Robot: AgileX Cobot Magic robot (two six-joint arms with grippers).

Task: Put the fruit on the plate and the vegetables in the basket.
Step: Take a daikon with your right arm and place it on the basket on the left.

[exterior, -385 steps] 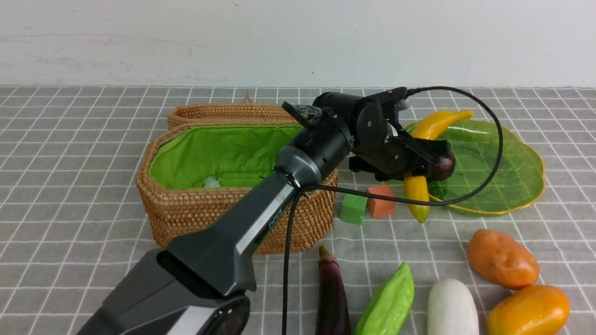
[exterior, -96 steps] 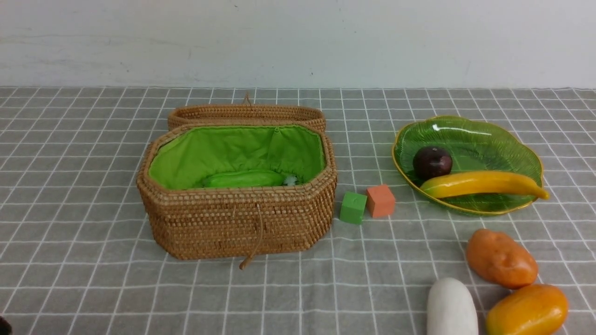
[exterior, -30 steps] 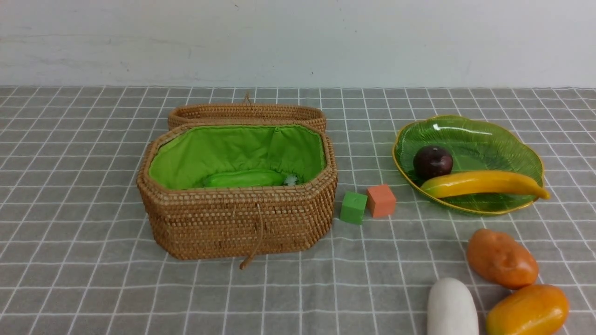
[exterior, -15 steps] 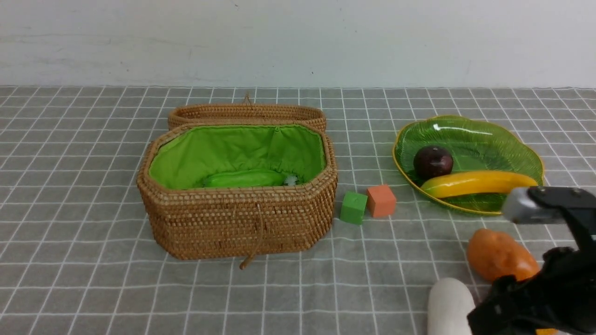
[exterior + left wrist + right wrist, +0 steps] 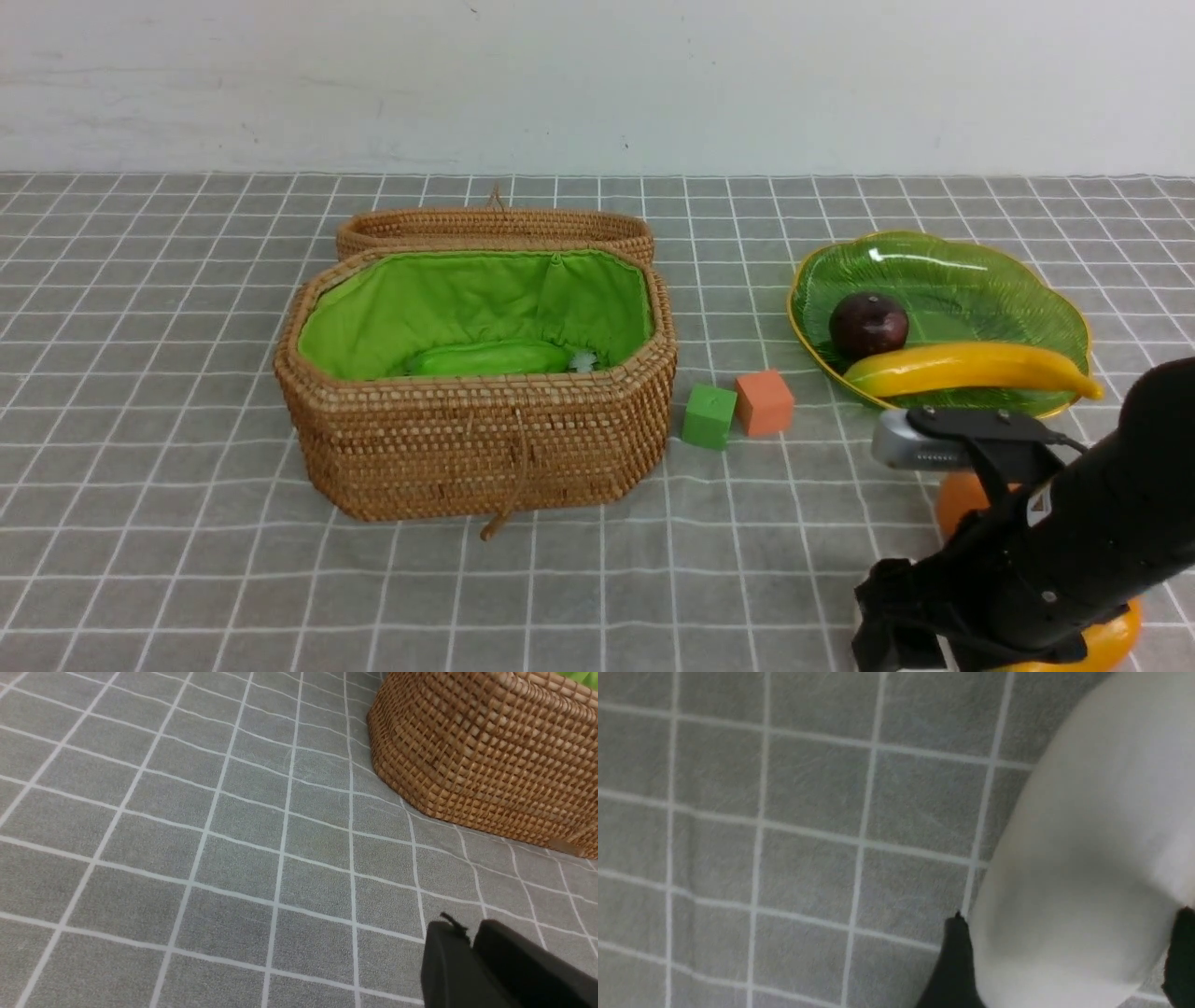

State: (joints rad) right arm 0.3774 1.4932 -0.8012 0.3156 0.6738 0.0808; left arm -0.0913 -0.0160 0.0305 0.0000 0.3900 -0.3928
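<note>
Radish (image 5: 1087, 858), white and oblong, is lying on the grey checked tablecloth (image 5: 187, 560) near the table's front right corner. The right gripper (image 5: 1069, 914) is straddling it with jaws standing wide apart, one black finger (image 5: 955, 961) just beside its flank and nothing lifted. In the front view the right arm (image 5: 1102, 523) is reaching in across that corner and hiding the radish. It is also covering most of the orange-brown potato (image 5: 957, 504) and the orange-yellow oval piece (image 5: 1123, 630) at the front edge.

Toward the right edge, the green leaf-shaped plate (image 5: 980, 280) is carrying the fruit. The plum (image 5: 867, 324) is sitting inside its near left rim, and the banana (image 5: 971, 366) is lying along the near rim, its tip overhanging to the right.

Left of centre, the wicker basket (image 5: 467, 439) is standing open with its lid (image 5: 485, 227) resting behind it. The light green pod (image 5: 490, 357) is lying on the lining against the front wall. A green cube (image 5: 708, 416) and an orange cube (image 5: 764, 402) are sitting in the lane between basket and plate, touching each other.

Open cloth is stretching along the left edge, the front edge ahead of the basket, and the back strip below the wall. The left gripper (image 5: 469, 933) is hovering over bare cloth near the basket's corner, its jaws nearly together and holding nothing.
</note>
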